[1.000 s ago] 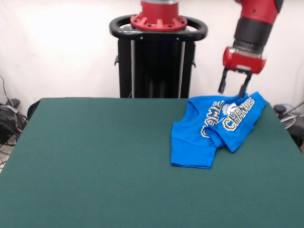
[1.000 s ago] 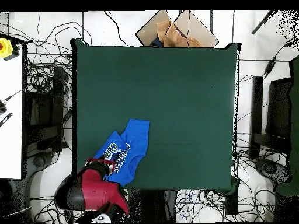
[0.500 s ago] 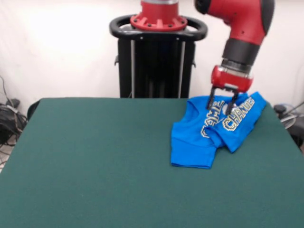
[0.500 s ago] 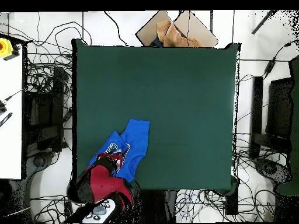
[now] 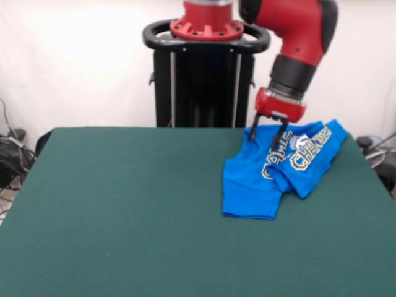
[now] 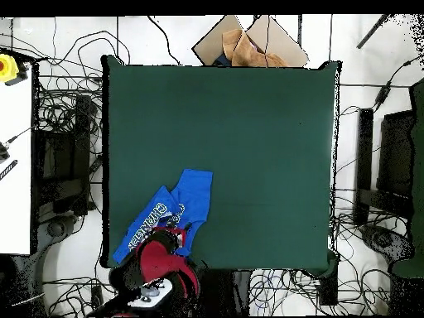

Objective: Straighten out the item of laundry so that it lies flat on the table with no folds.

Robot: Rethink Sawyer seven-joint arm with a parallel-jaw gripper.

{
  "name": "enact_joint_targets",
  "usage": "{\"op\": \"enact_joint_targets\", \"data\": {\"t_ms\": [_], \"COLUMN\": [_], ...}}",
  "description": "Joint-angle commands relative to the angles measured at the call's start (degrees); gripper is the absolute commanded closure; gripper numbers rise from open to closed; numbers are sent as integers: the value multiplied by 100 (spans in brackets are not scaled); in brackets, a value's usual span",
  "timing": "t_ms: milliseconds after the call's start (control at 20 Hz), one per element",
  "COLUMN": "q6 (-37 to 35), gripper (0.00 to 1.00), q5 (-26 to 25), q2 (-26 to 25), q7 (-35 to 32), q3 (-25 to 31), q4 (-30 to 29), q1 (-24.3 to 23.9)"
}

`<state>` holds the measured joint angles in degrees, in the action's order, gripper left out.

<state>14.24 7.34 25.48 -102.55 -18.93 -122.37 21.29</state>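
Note:
The item of laundry point(image 5: 270, 170), a bright blue T-shirt with pale lettering, lies crumpled and folded over itself near the far right corner of the table point(image 5: 124, 204). One part sticks out toward the right edge. My gripper point(image 5: 267, 135) hangs open just above the shirt's far left part, its two black fingers pointing down with nothing between them. In the overhead view the shirt point(image 6: 184, 201) lies at the lower left corner of the table point(image 6: 248, 141). The red wrist point(image 6: 157, 263) hides the shirt's lower edge there.
A brown cardboard box point(image 6: 248, 45) sits beyond the table's top edge in the overhead view. A white bench point(image 6: 15, 157) with a yellow button point(image 6: 7, 66) stands at the left, black stands point(image 6: 396, 178) at the right. Cables lie all round.
The arm has swung left in the front view along the shirt's far edge and come slightly lower. The gripper stays open. The shirt has not moved.

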Motion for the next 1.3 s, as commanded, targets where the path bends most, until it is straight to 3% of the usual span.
{"op": "enact_joint_targets", "data": {"t_ms": [50,200,500,800,1000,1300], "q6": [445,652,963,660,926,1582], "gripper": [0,0,0,0,0,0], "q5": [-666,-891,-844,-1293,-885,80], "q2": [-1187,-1508,-1858,-1826,-1835,-2263], "q7": [-853,-941,-996,-844,-869,-307], "q3": [1154,1400,1266,1568,1079,-494], "q4": [475,634,773,827,826,1005], "q1": [-970,-1127,-968,-1411,-855,448]}}
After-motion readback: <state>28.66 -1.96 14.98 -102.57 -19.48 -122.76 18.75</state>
